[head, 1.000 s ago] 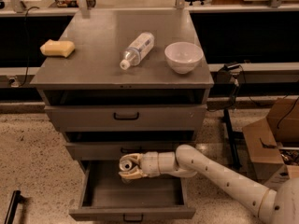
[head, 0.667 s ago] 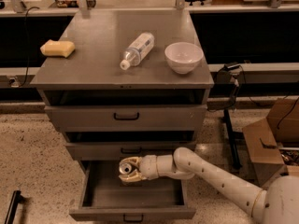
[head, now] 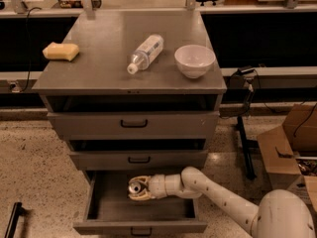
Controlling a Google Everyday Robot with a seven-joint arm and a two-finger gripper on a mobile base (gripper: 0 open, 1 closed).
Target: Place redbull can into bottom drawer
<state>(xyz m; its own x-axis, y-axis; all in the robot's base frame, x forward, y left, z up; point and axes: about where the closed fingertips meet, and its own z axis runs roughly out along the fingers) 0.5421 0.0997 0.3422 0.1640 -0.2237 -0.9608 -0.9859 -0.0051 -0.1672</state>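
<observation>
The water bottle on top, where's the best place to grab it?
Grab the water bottle mid-body, from straight above, squeezing across its width: it lies on its side, white cap pointing front-left. The gripper is down in the open bottom drawer, holding the redbull can.

The gripper [head: 138, 188], clasping the redbull can [head: 134, 186], hangs inside the open bottom drawer [head: 141, 227]. Speckled stone floor [head: 34, 162] spreads to its left and right. The grey metal cabinet [head: 99, 78] rises above it. Far to its right sit cardboard boxes [head: 287, 145] and, nearer, a black stand [head: 245, 138]. Beyond runs a grey ledge [head: 277, 72] against dark panels. The light is warm and dim.
</observation>
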